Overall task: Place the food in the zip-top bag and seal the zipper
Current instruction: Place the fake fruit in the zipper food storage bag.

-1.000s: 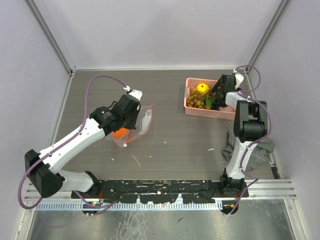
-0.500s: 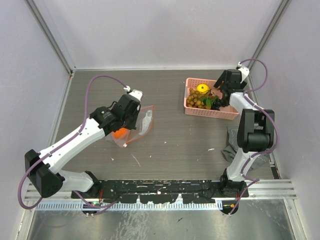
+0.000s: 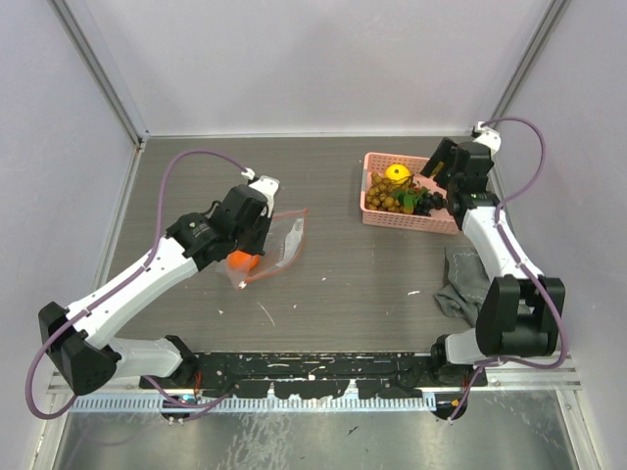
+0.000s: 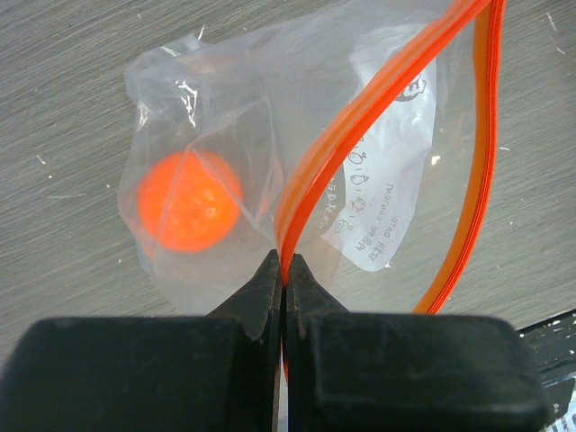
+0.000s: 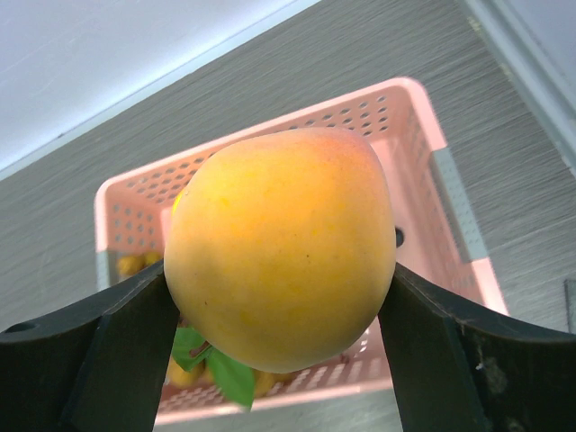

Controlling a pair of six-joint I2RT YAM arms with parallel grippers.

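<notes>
Zip-top bag (image 3: 284, 238) lies on the table (image 3: 343, 284) at about 9 o'clock from the table's middle, with its mouth gaping. One orange round fruit (image 4: 187, 200) sits inside it, toward 9 o'clock in the left wrist view. The left gripper (image 4: 283, 274) has its fingers pressed together on the zipper (image 4: 360, 117), pinching one lip of the red-orange strip. The other lip bows away toward 3 o'clock.

A pink basket (image 3: 411, 224) stands at about 2 o'clock on the table. It holds the yellow round fruit (image 3: 397, 173) near its 12 o'clock side, and the bunch of small brown balls (image 3: 385, 201) lies just beside that fruit toward 6 o'clock. The right gripper (image 5: 277, 279) hangs over the basket's 3 o'clock end. It is clamped on the second orange fruit (image 5: 281, 225), one finger on each flank, and the fruit is lifted clear above the basket.

A grey cloth (image 3: 465, 284) lies crumpled at about 4 o'clock.
</notes>
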